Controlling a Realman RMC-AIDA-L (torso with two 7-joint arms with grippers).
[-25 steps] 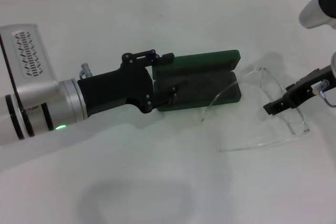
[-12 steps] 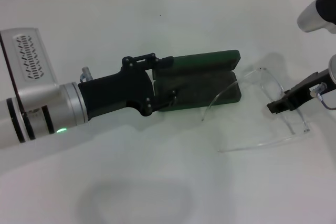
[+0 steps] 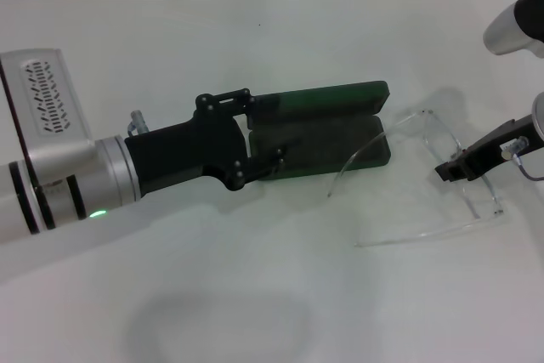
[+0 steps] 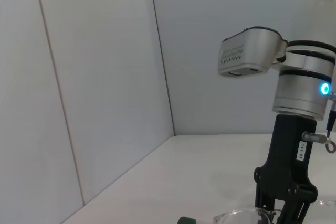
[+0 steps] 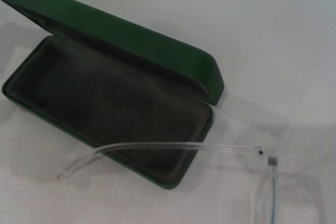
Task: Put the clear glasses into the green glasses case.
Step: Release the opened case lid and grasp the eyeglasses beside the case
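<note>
The clear glasses [image 3: 425, 178], the right gripper closing on their right end, lie just right of the open green glasses case [image 3: 340, 129], 1 temple reaching over its lining, while the left gripper [image 3: 263, 133] is held above the case's left end, fingers part open.

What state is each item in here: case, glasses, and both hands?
green glasses case: open, lid raised, dark lining bare, nothing fully inside.
clear glasses: unfolded, lying on the table beside the case, one arm reaching over the case's rim.
left hand: above the case's left end, fingers in the air.
right hand: at the glasses' lens, fingers closing on it.
</note>
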